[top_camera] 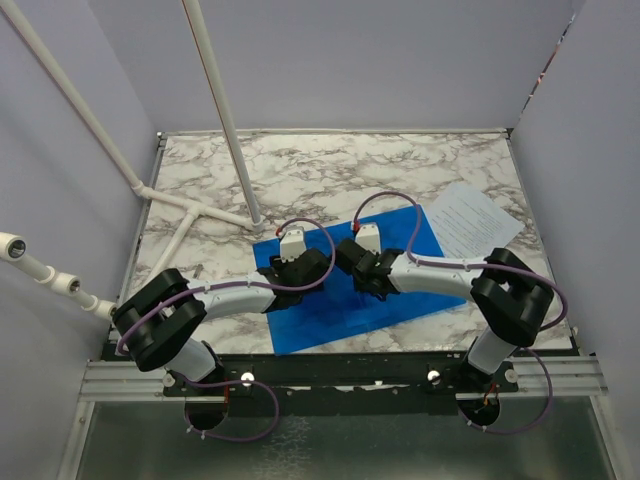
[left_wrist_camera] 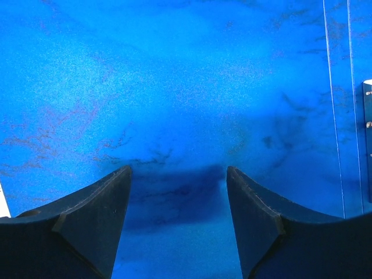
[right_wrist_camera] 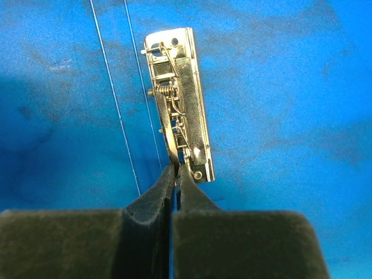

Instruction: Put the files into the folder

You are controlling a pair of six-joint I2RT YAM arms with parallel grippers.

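The blue folder (top_camera: 330, 310) lies open and flat on the marble table. The files (top_camera: 478, 220), white printed sheets, rest behind its right corner, beside the blue cover. My left gripper (top_camera: 322, 268) hovers low over the folder's left leaf (left_wrist_camera: 174, 87); it (left_wrist_camera: 178, 174) is open with only blue plastic between the fingers. The metal clip (right_wrist_camera: 180, 99) runs along the folder's spine, and its end also shows in the left wrist view (left_wrist_camera: 367, 139). My right gripper (right_wrist_camera: 176, 170) is shut on the near end of the clip's thin lever. In the top view this right gripper (top_camera: 350, 256) sits over the folder's middle.
White plastic pipes (top_camera: 190, 215) cross the table's back left, one upright pole (top_camera: 235, 140) standing just behind the folder. Lilac walls close in the table on three sides. A metal rail (top_camera: 340, 378) carries both arm bases at the near edge.
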